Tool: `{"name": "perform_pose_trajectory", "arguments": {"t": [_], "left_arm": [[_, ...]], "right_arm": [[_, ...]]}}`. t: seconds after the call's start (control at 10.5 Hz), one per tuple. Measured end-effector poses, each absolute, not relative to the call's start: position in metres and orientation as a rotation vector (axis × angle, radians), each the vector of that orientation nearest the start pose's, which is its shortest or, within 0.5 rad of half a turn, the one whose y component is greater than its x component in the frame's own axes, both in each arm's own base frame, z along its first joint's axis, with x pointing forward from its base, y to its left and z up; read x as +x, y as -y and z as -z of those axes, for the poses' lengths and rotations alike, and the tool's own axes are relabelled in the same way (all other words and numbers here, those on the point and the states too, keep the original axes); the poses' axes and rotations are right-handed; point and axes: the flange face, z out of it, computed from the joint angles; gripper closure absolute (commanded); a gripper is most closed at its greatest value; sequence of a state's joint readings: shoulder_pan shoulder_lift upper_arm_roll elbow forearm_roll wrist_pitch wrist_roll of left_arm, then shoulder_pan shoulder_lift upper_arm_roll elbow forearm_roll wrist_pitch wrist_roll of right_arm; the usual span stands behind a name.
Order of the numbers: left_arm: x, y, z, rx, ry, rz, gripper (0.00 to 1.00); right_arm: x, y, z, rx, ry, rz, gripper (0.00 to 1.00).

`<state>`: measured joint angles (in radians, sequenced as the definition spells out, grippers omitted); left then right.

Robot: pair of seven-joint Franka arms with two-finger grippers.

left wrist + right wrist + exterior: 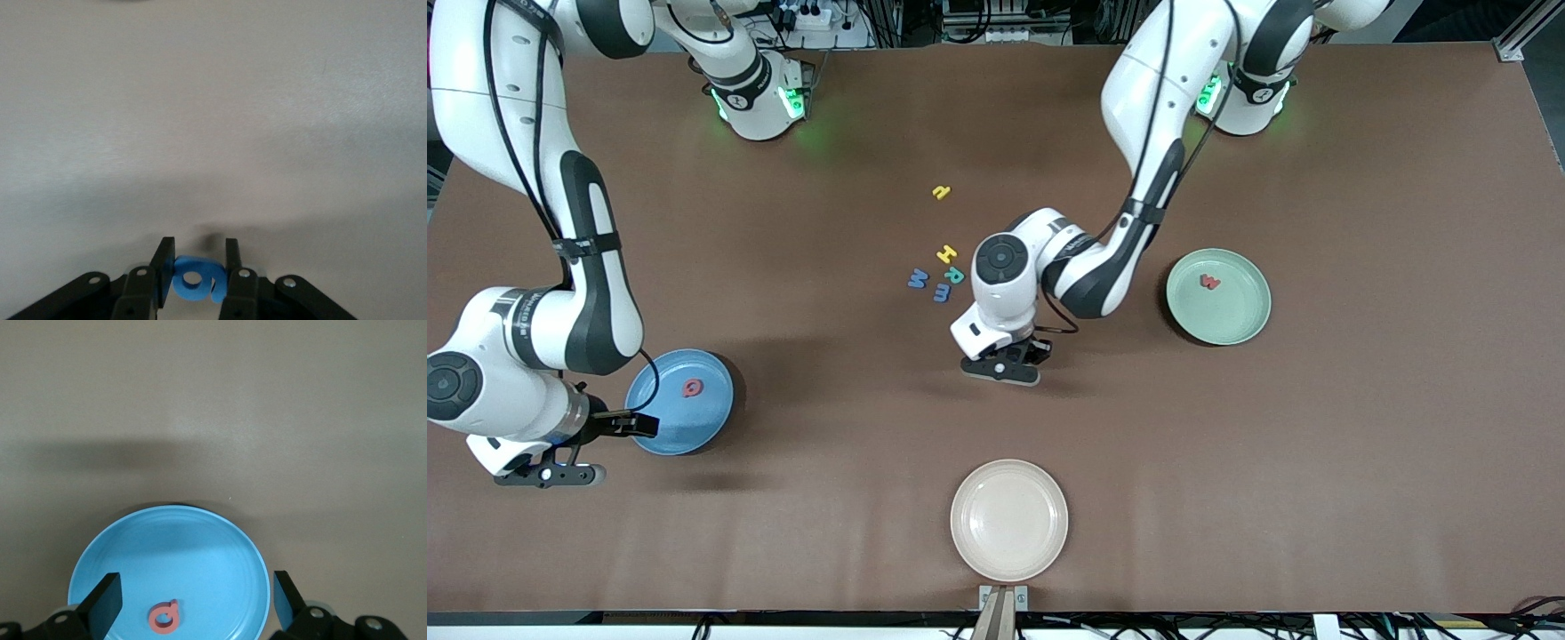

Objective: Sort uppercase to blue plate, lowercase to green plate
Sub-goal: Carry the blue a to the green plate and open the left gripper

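My left gripper (pixel 1024 354) is shut on the blue g-like lowercase letter (pixel 193 280), held low over bare table between the letter cluster and the green plate (pixel 1227 320); in the left wrist view the gripper (pixel 195 257) pinches it. A red w (pixel 1209 282) lies in the green plate. My right gripper (pixel 636 425) is open and empty over the blue plate (pixel 671 418), where the red letter (pixel 692 388) lies; the right wrist view shows the gripper (pixel 195 593), plate (pixel 200 547) and letter (pixel 163 617). Yellow H (pixel 946 253), teal R (pixel 955 275), blue M (pixel 918 279) and blue m (pixel 942 292) cluster mid-table. A small yellow letter (pixel 941 191) lies farther from the front camera.
A beige plate (pixel 1008 520) sits near the table's front edge, in the middle. The left arm's wrist (pixel 1094 276) hangs low between the letter cluster and the green plate.
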<state>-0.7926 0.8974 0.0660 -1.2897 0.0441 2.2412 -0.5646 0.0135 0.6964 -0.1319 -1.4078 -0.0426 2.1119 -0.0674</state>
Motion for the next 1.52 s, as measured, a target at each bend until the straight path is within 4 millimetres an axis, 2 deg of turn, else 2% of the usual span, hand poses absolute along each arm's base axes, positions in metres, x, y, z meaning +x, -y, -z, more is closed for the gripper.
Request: {"name": "perform_pose_trajectory", "arguments": {"t": [0.19,0.29,0.57,0.76,0.95,1.14,1.33,1.52], "left_arm": [[0.564,0.478,-0.237,-3.107,-0.385,0.099,0.68],[0.567,0.457,-0.25,-3.121,-0.417,0.069,0.69],[0.574,0.377,-0.275,-3.148,-0.537,-0.04,0.68],[0.572,0.315,-0.281,-3.14,-0.636,-0.108,0.68],[0.557,0.256,-0.278,-3.112,-0.743,-0.181,0.69],[0.538,0.212,-0.266,-3.052,-0.826,-0.251,0.69],[0.524,0.183,-0.245,-2.972,-0.871,-0.293,0.69],[0.509,0.166,-0.224,-2.911,-0.912,-0.327,0.69]], "right_arm": [[0.724,0.075,-0.296,-3.263,0.007,0.001,0.0],[0.724,0.072,-0.295,-3.258,0.014,-0.001,0.0],[0.723,0.025,-0.292,-3.188,0.064,-0.051,0.0],[0.717,-0.003,-0.3,-3.15,0.112,-0.092,0.0],[0.701,-0.015,-0.308,-3.133,0.141,-0.113,0.0],[0.681,-0.035,-0.31,-3.1,0.175,-0.118,0.0],[0.665,-0.088,-0.308,-3.048,0.173,-0.146,0.0],[0.652,-0.162,-0.309,-3.05,0.122,-0.131,0.0]]}}
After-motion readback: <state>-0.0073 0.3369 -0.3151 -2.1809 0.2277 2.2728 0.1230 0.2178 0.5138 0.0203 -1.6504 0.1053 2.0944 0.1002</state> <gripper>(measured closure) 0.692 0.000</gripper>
